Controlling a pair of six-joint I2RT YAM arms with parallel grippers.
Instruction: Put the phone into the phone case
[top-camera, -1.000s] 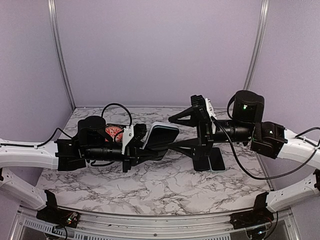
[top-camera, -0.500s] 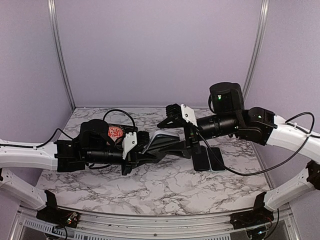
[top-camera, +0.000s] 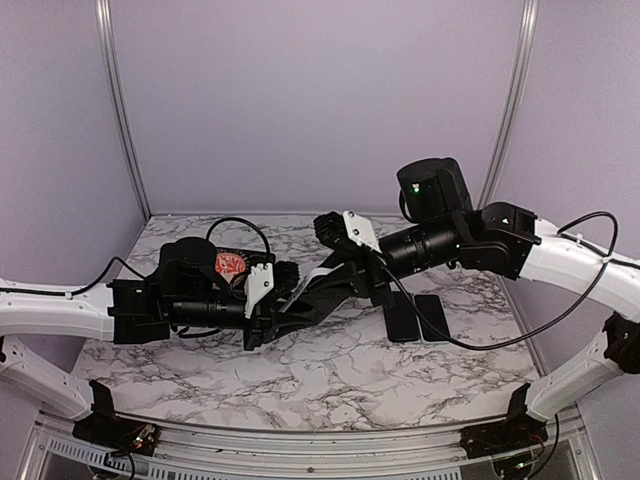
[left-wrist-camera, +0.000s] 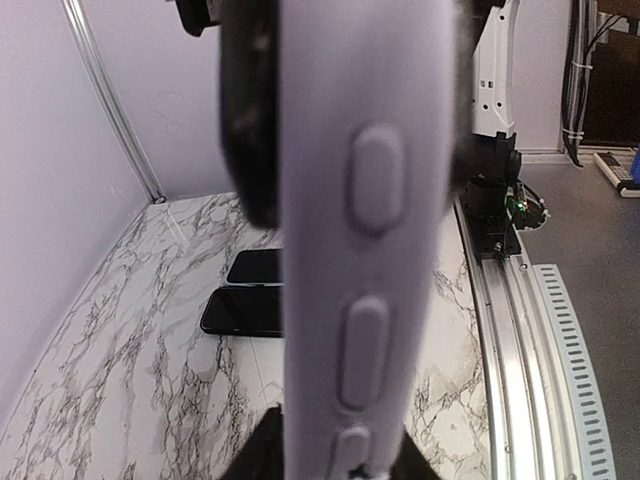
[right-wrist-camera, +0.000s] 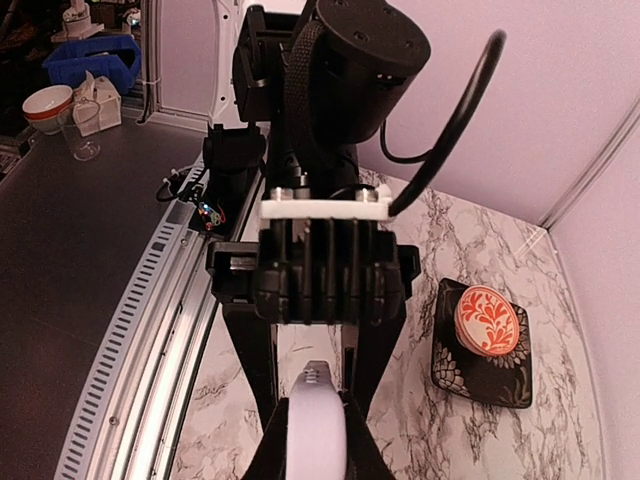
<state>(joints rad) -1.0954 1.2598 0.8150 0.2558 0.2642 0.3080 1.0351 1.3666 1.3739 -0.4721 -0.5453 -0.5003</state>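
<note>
Lilac phone case (left-wrist-camera: 360, 250) is pinched edge-on by right gripper only, left jaws open around the opposite end. Looks light and floppy, so hold the rims. The slick phone (top-camera: 404, 322) lies flat below the right arm.

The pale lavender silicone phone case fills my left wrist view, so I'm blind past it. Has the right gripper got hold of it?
Observer: Yes; the right wrist view shows the right gripper clamped on the lavender case, edge-on.
Operator: Is it off the table?
Observer: Top view shows it in the air, with the left gripper open around its other end.
Operator: Anything beyond my left arm?
Observer: A black square dish holding a red-and-white patterned disc.
</note>
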